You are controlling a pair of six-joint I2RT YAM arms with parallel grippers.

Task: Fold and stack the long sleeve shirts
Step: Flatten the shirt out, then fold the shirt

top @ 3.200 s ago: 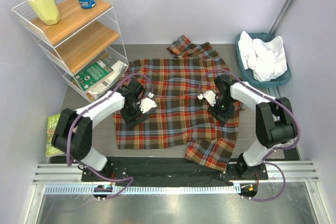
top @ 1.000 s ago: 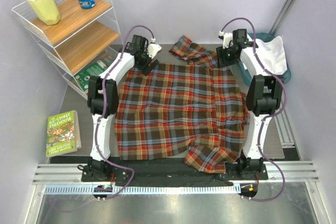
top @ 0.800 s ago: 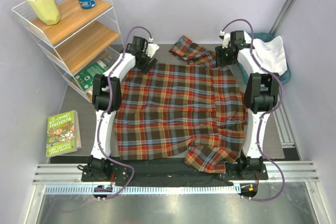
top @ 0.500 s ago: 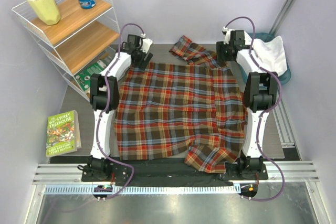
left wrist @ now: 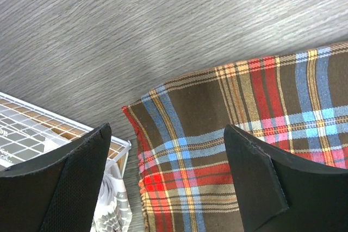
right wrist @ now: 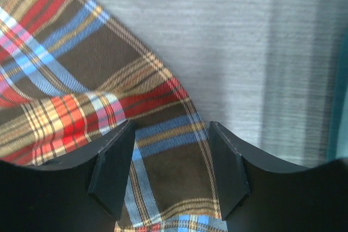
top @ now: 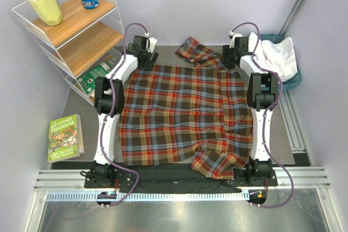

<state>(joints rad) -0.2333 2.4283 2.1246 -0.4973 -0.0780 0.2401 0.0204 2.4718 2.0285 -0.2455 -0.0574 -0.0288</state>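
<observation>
Your plaid flannel shirt [top: 182,107] lies spread flat across the grey table [top: 87,107], with its far sleeve [top: 194,49] bunched beyond the back edge and its near sleeve [top: 217,161] folded in at the near right. Your left gripper [top: 148,58] sits at the shirt's far left corner, just beside the wire shelf [top: 70,36]. In the left wrist view its fingers [left wrist: 70,183] are spread wide with the corner of the cloth lying between them and nothing pinched. Your right gripper [top: 230,58] sits at the far right corner. The right wrist view shows it released too, with its fingers [right wrist: 114,161] apart over the shirt's edge. The white shirt [top: 274,58] is heaped in the teal basket [top: 288,82] at the far right of the table, just beside your right arm. A book [top: 64,137] lies left of the plaid flannel shirt, apart from it
</observation>
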